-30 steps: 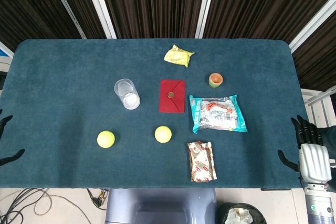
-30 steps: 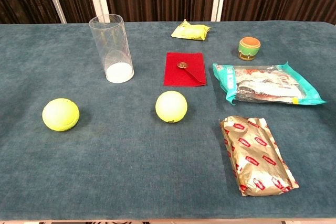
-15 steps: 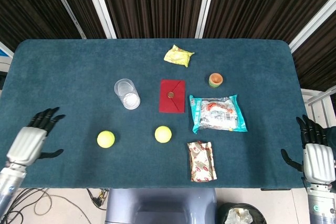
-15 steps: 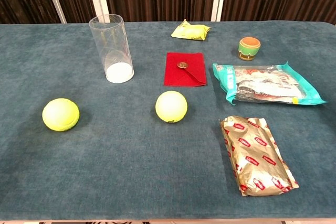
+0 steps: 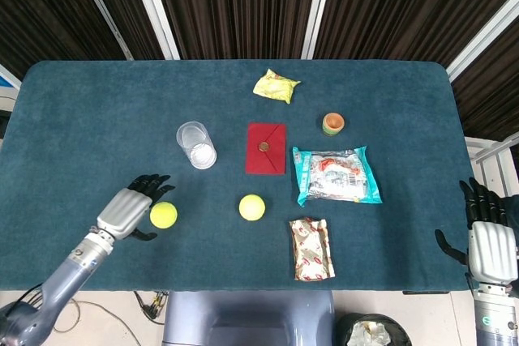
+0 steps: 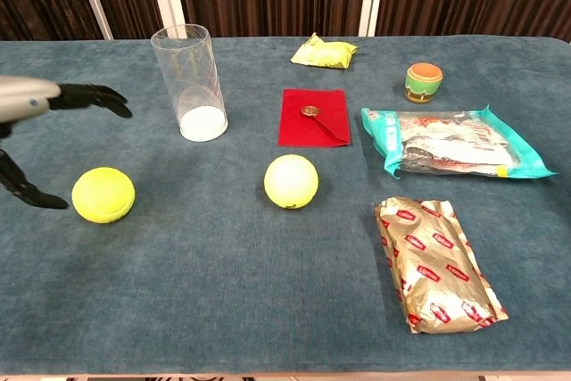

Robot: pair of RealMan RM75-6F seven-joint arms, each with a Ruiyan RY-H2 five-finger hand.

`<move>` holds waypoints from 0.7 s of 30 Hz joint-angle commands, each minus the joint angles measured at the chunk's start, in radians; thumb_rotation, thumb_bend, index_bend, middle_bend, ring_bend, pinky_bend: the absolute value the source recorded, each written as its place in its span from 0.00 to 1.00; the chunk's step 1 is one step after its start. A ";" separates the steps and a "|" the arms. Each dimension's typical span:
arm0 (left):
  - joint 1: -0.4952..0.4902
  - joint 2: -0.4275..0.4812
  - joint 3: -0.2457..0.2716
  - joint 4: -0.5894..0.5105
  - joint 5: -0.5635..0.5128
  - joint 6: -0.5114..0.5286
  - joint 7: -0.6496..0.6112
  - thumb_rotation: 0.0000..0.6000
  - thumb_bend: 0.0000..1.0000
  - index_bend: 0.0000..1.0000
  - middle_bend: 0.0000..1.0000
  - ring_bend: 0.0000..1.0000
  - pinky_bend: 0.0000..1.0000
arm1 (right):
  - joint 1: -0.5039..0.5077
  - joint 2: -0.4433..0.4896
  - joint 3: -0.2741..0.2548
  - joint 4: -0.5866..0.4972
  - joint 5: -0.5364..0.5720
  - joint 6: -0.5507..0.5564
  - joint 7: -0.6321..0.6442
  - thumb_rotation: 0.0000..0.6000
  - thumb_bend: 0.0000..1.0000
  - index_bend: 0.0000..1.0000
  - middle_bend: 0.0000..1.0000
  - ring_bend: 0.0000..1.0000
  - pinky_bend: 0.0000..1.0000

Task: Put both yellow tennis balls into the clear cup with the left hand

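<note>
Two yellow tennis balls lie on the blue table: the left ball (image 5: 163, 215) (image 6: 103, 194) and the middle ball (image 5: 252, 207) (image 6: 291, 181). The clear cup (image 5: 196, 145) (image 6: 189, 83) stands upright behind them, empty. My left hand (image 5: 132, 207) (image 6: 40, 122) hovers open just left of the left ball, fingers spread above it and thumb low beside it, not gripping. My right hand (image 5: 486, 237) hangs open off the table's right edge, holding nothing.
A red pouch (image 5: 266, 148) lies right of the cup. Behind it sits a yellow packet (image 5: 276, 86), and a small orange pot (image 5: 333, 124) stands to the right. A teal snack bag (image 5: 335, 175) and a gold-and-red wrapper (image 5: 311, 248) lie right of the middle ball.
My left hand has come in from the table's left edge to just beside the left ball. The balls, the cup and the right hand have stayed put.
</note>
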 commanded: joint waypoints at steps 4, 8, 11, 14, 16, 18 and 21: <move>-0.036 -0.065 0.015 0.057 -0.034 -0.037 0.046 1.00 0.01 0.14 0.04 0.00 0.10 | -0.004 0.002 0.004 0.001 0.004 0.007 0.000 1.00 0.34 0.00 0.00 0.05 0.07; -0.044 -0.088 0.025 0.079 -0.049 -0.043 0.071 1.00 0.02 0.13 0.05 0.00 0.13 | -0.004 0.004 0.004 0.002 0.005 0.004 0.005 1.00 0.34 0.00 0.00 0.05 0.07; -0.047 -0.101 0.035 0.094 -0.051 -0.042 0.089 1.00 0.07 0.14 0.08 0.04 0.18 | -0.005 0.005 0.003 0.002 0.004 0.004 0.005 1.00 0.34 0.00 0.00 0.05 0.07; -0.045 -0.118 0.043 0.115 -0.052 -0.029 0.103 1.00 0.10 0.16 0.11 0.08 0.23 | -0.005 0.004 0.003 0.004 0.004 0.004 0.006 1.00 0.34 0.00 0.00 0.05 0.07; -0.045 -0.126 0.048 0.127 -0.057 -0.026 0.113 1.00 0.11 0.16 0.13 0.10 0.25 | -0.005 0.003 0.003 0.005 0.003 0.005 0.007 1.00 0.34 0.00 0.00 0.05 0.07; -0.047 -0.134 0.052 0.138 -0.063 -0.027 0.123 1.00 0.11 0.17 0.14 0.12 0.28 | -0.005 0.003 0.003 0.007 0.003 0.004 0.007 1.00 0.34 0.00 0.00 0.05 0.07; -0.052 -0.145 0.059 0.150 -0.067 -0.031 0.137 1.00 0.12 0.20 0.17 0.15 0.31 | -0.004 0.001 0.003 0.009 0.005 0.000 0.007 1.00 0.34 0.00 0.00 0.05 0.07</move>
